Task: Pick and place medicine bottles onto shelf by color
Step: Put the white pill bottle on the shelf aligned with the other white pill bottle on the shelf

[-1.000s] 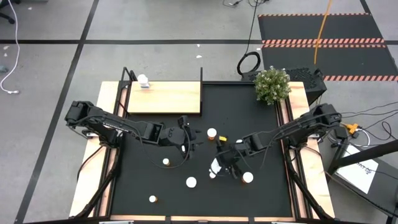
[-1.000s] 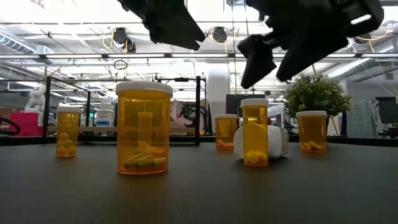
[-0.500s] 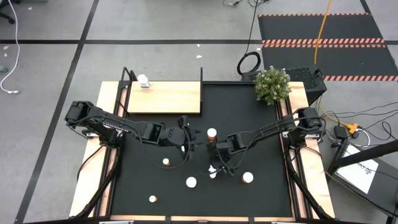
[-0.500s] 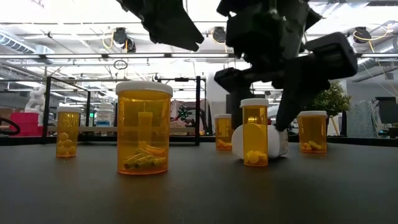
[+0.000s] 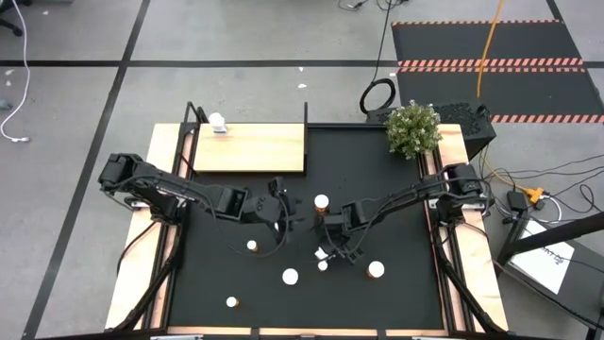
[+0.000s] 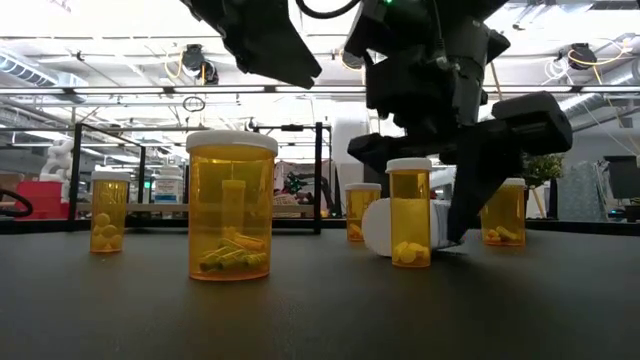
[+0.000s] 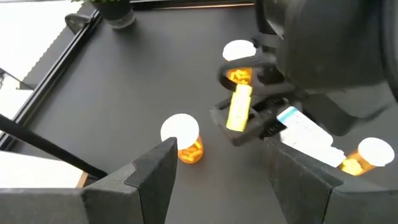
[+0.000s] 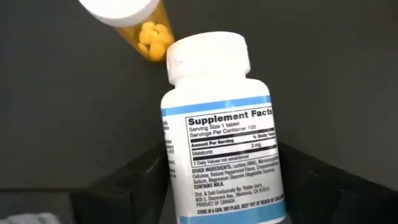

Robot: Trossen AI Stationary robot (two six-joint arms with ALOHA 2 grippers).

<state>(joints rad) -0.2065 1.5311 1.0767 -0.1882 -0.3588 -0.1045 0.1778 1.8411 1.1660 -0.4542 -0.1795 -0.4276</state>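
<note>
A white bottle [image 8: 217,137] with a printed label lies on its side on the black mat [image 5: 396,208], mid-table [image 5: 326,255]. My right gripper [image 5: 332,246] has come down over it and is shut on it. Orange bottles with white caps stand around it [image 5: 322,202] [image 5: 376,270] [image 5: 290,277] [image 5: 252,246] [image 5: 231,302]; one [image 6: 410,215] stands just in front of it in the low view. My left gripper [image 7: 217,180] hangs open above the mat, left of the centre [image 5: 286,210], with nothing between its fingers. The shelf [image 5: 250,146] lies at the far left with one white bottle [image 5: 217,121] at its far corner. My right gripper pinches the white bottle's body between its two fingers, one on each round side [image 8: 174,186] at the labelled part, below the cap. The fingers [image 6: 480,190] come steeply from above. The bottle lies on its side on the mat, cap end pointing away from the wrist.
A small potted plant [image 5: 412,127] stands at the far right corner. Light wooden strips [image 5: 142,274] run along both sides of the mat. The near right part of the mat holds one orange bottle.
My right gripper has gone down and toward the table's left onto the lying white bottle, rolling as it came, and its fingers now stand against the bottle's sides. The bottle has slid a little along the mat.
</note>
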